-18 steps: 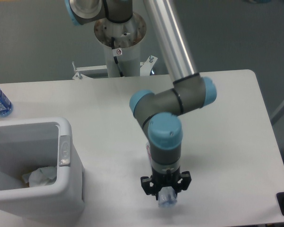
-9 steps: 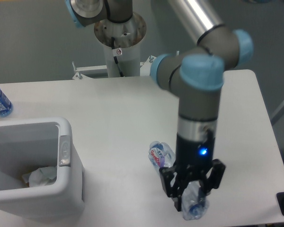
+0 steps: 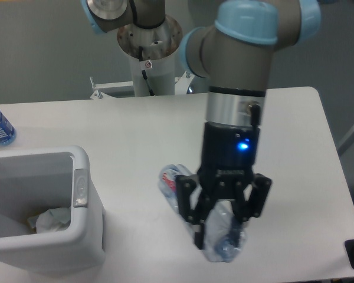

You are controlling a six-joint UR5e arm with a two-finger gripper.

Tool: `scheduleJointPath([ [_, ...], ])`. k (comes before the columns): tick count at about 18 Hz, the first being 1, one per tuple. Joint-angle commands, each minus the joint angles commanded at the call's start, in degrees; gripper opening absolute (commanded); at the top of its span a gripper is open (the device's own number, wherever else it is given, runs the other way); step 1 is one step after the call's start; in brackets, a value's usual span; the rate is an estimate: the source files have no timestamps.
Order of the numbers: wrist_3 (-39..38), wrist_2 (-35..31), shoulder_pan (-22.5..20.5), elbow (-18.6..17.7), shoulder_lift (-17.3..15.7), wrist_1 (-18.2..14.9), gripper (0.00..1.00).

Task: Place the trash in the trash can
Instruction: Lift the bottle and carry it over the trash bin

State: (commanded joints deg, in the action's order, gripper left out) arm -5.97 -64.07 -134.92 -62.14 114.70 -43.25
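- Between my black fingers point(image 3: 197, 227): clear bottle point(image 3: 202, 223), its label red and blue.
- White bin point(image 3: 86, 236), grey tab point(image 3: 80, 187), white wrapper point(image 3: 51, 219) inside.
- My wrist glows blue.

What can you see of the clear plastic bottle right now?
The clear plastic bottle looks crumpled and transparent, with a blue-red label near its upper-left end. It lies tilted, running from that end down-right to a bulkier end under the gripper. The gripper's black fingers straddle its lower half, apparently shut on it. It sits over the white table, right of the trash can; it is held clear of the tabletop. Its cap is not discernible.
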Motion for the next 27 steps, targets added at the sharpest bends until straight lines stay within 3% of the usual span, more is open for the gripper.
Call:
scheduleJointPath([
  [5,-4.1,0.0,4.8,0.2,0.0,3.1,0.59],
  [12,-4.1,-0.1,11.9,-1.4,0.6,3.4,0.59],
  [20,3.7,0.0,14.8,-3.6,1.9,3.5,0.61],
  [25,4.3,0.0,15.0,-4.6,2.1,3.7,0.61],
  [27,4.4,0.0,15.7,-5.0,2.2,3.7,0.66],
])
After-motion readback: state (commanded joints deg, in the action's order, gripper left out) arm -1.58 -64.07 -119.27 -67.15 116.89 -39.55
